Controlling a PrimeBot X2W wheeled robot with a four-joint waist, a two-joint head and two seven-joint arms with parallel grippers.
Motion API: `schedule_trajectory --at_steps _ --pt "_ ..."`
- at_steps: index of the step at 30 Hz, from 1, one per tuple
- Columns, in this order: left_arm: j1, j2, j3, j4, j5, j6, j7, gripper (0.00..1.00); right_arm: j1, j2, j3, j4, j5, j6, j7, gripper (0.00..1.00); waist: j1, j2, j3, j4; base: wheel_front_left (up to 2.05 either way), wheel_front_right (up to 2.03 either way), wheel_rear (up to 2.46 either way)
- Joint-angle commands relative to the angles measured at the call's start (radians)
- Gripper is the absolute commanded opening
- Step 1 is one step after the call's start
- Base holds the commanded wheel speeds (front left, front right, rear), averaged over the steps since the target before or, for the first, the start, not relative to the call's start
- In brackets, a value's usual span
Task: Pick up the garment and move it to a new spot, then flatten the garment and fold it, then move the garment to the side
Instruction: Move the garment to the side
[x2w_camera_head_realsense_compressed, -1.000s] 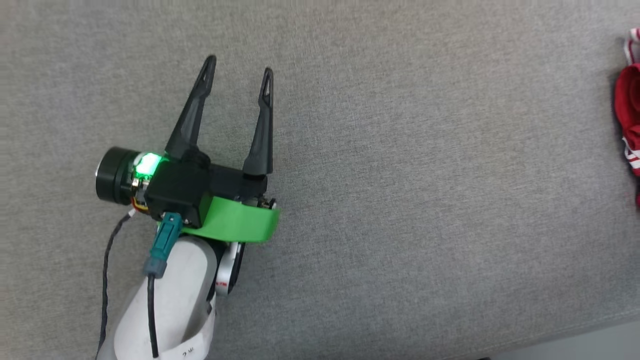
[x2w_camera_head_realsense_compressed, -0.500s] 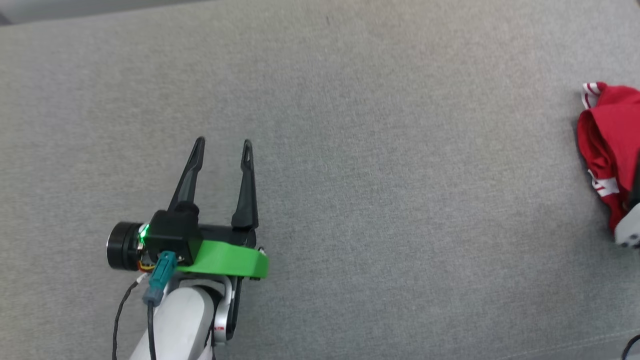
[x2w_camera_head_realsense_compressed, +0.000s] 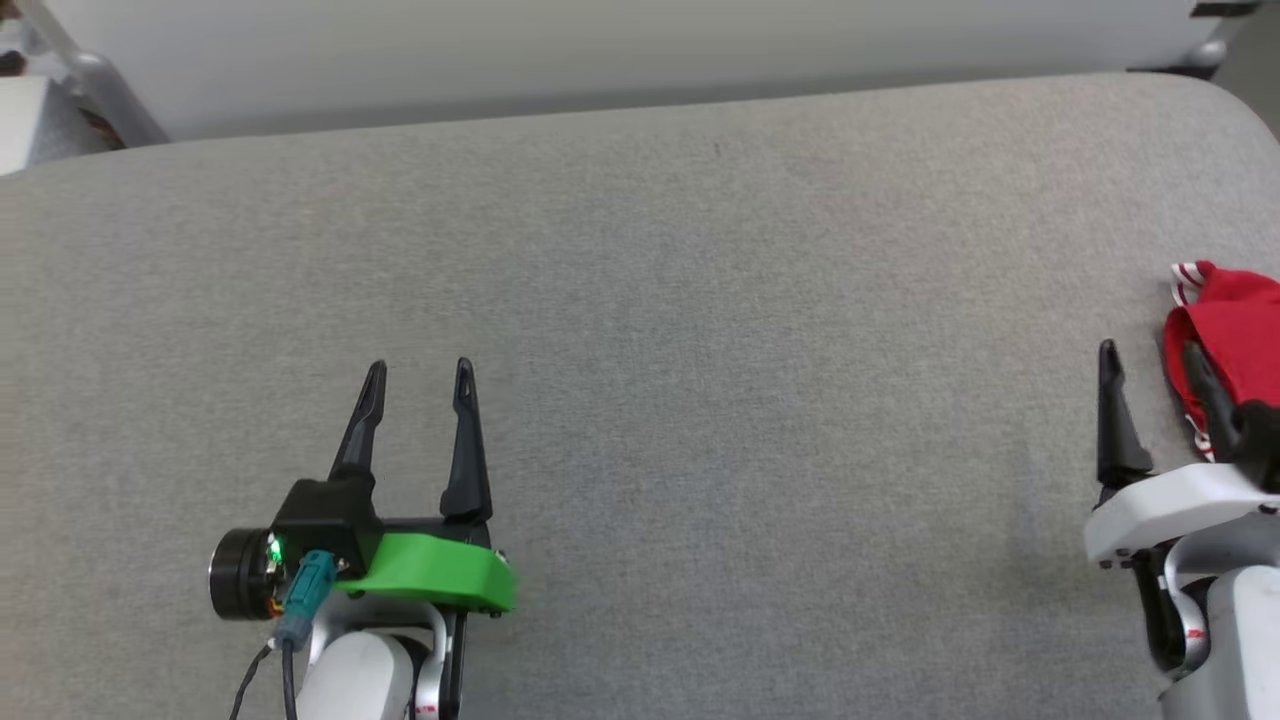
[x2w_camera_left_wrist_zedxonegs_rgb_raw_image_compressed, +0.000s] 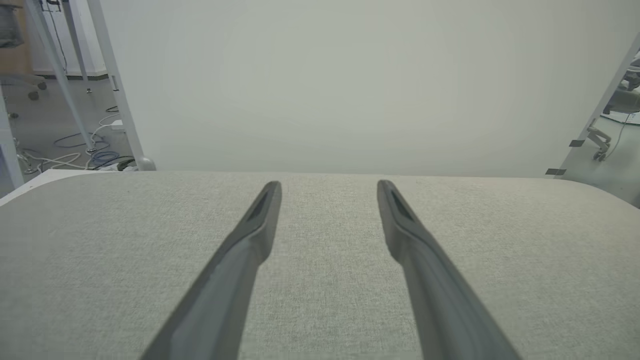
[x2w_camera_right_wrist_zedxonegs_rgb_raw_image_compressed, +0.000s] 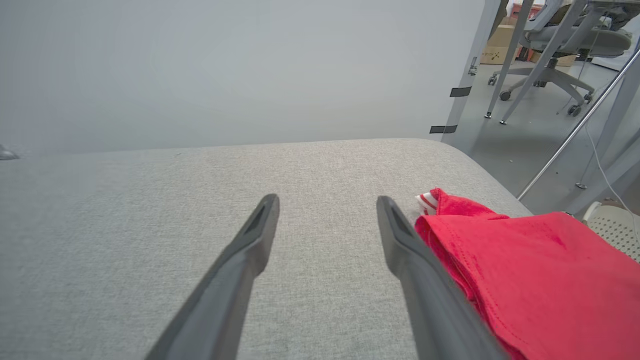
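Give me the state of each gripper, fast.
Left gripper: open, holding nothing.
Right gripper: open, holding nothing; the red jersey lies right beside it, not grasped.

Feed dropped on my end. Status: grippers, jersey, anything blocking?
Left gripper open, empty, above grey surface. Right gripper open, empty. Garment folded at the surface's right end, beside right gripper's outer finger, not gripped. Nothing in the way.

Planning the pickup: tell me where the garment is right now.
In the head view the garment lies folded at the far right of the grey surface, just beside the open right gripper.
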Motion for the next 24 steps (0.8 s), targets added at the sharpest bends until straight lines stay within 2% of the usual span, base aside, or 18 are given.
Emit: schedule_trajectory --at_steps 1,11,24 --pt "0.020 -0.001 0.011 0.008 0.005 -0.003 -0.006 1.00 0.026 0.013 0.012 -0.035 0.008 -0.001 0.013 1.00 0.0001 0.0000 -0.043 0.042 0.00 0.00 0.00" --pt "0.089 0.007 0.081 0.061 0.003 -0.022 -0.006 1.00 0.181 0.074 0.070 -0.257 0.007 -0.001 0.092 1.00 0.0001 0.0000 -0.138 0.091 0.00 0.00 0.00" --pt "0.163 0.016 0.075 0.103 0.004 -0.063 -0.006 1.00 0.336 0.096 0.092 -0.419 -0.004 -0.001 0.184 1.00 0.0001 0.0000 -0.204 0.087 0.00 0.00 0.00"
